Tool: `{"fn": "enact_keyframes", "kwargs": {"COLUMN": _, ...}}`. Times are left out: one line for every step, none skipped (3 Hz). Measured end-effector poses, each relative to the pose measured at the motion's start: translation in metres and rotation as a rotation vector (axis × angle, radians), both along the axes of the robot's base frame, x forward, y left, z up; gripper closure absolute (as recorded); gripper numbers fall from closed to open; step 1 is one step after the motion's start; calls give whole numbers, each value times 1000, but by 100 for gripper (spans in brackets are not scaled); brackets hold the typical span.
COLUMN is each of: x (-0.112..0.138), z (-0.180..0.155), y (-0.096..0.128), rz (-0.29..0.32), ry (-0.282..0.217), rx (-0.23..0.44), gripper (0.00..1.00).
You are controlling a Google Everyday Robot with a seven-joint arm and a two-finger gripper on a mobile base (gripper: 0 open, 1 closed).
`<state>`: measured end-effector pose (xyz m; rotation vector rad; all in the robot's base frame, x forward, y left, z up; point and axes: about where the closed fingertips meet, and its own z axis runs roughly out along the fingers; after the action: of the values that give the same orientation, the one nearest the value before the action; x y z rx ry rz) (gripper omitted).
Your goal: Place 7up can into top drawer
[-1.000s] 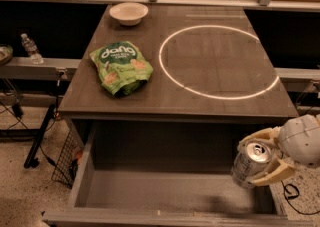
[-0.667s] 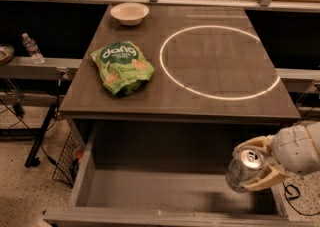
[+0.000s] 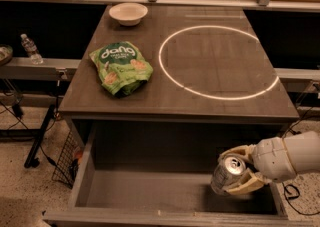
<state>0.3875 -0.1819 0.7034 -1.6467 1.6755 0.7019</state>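
The 7up can [image 3: 226, 174], silver with a pull-tab top, is tilted and held in my gripper [image 3: 239, 171], whose tan fingers [image 3: 248, 183] are shut around its sides. The gripper comes in from the right on a white arm [image 3: 287, 157]. Can and gripper are inside the right part of the open top drawer [image 3: 150, 191], a wide shallow grey box below the table's front edge. The can is low over the drawer floor; I cannot tell whether it touches the floor.
On the dark table top [image 3: 220, 103] lie a green "dang" snack bag [image 3: 121, 67] at the left, a white bowl [image 3: 128, 13] at the back left and a white circle [image 3: 218, 62] marked on the right. A water bottle [image 3: 31, 49] stands on a shelf at far left.
My gripper has moved down and to the left with the can, going deeper into the right part of the open drawer.
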Motion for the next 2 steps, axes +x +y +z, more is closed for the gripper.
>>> {"fn": "enact_keyframes", "kwargs": {"x": 7, "z": -17, "y": 16, "rz": 5, "ry": 1, "rx": 45, "gripper": 83}}
{"fn": "enact_keyframes", "kwargs": {"x": 15, "z": -30, "y": 30, "rz": -3, "ry": 3, "rx": 95, "gripper": 59}}
